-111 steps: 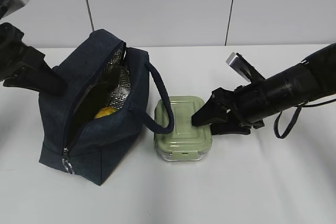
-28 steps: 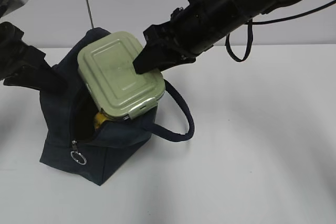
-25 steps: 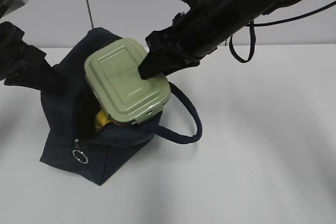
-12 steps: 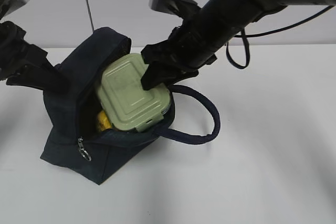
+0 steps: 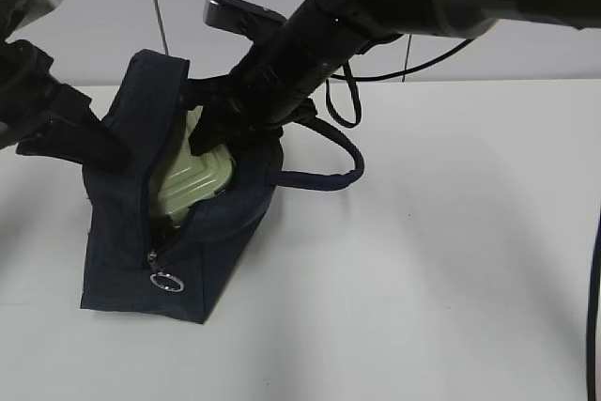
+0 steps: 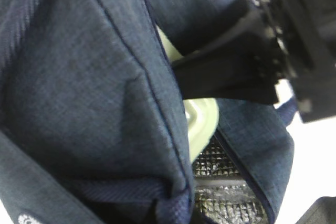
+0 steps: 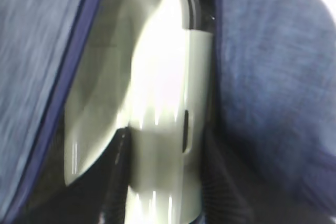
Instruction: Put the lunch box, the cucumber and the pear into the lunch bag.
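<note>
While the lunch bag [image 5: 141, 223] stands open on the white bench [image 5: 441, 260], the right gripper [image 5: 218, 112] reaches into its mouth, closed on the pale green lunch box [image 5: 194, 178], which sits tilted, mostly inside the bag. The left gripper [image 5: 89, 149] is at the top edge of the bag's left end; whether it pinches the fabric cannot be told. The silver lining [image 6: 223, 192] shows beneath the box.
</note>
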Controlling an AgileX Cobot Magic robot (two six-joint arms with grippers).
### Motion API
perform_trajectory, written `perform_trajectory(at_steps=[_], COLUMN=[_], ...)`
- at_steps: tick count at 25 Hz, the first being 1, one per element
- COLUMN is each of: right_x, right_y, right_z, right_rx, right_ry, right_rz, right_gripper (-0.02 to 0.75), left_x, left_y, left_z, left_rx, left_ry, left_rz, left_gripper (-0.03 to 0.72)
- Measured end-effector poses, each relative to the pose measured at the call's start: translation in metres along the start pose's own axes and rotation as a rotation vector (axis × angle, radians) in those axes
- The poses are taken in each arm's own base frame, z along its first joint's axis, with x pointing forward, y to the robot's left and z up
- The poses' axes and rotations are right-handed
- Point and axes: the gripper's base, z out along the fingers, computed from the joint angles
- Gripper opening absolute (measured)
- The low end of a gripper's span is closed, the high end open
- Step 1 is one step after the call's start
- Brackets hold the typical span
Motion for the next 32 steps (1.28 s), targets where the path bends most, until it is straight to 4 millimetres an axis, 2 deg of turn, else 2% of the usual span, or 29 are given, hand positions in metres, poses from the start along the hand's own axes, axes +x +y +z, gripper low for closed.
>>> perform_trajectory(at_steps=[2, 4, 8, 10, 15, 19, 26, 32], right_x=[0.001, 0.002, 0.000, -0.005, -0.025, -0.029, -0.024, -0.018], right_y=[0.001, 0.001, 0.009, 0.013, 0.016, 0.002, -0.008, -0.011], right_z=[0.004, 0.007, 0.001, -0.008, -0.050, -0.071, -0.074, -0.058], right_rx=[-0.028, -0.050, -0.095, -0.095, -0.001, 0.111, 0.203, 0.148], right_ry=[0.023, 0.051, 0.083, 0.067, -0.012, 0.000, 0.069, 0.117], right_rz=[-0.009, -0.027, -0.069, -0.092, -0.155, -0.148, -0.128, -0.086], right_gripper=[0.262, 0.304, 0.493, 0.525, 0.505, 0.487, 0.485, 0.484], left_x=[0.000, 0.000, 0.000, 0.000, 0.000, 0.000, 0.000, 0.000], left_y=[0.000, 0.000, 0.000, 0.000, 0.000, 0.000, 0.000, 0.000], left_z=[0.000, 0.000, 0.000, 0.000, 0.000, 0.000, 0.000, 0.000], left_rx=[0.000, 0.000, -0.001, -0.002, -0.004, -0.005, -0.006, -0.007], left_ry=[0.000, 0.000, 0.000, 0.001, 0.002, 0.002, 0.002, 0.001], left_rz=[0.000, 0.001, 0.001, 0.002, 0.004, 0.005, 0.005, 0.005], left_gripper=[0.006, 0.006, 0.006, 0.006, 0.006, 0.006, 0.006, 0.006])
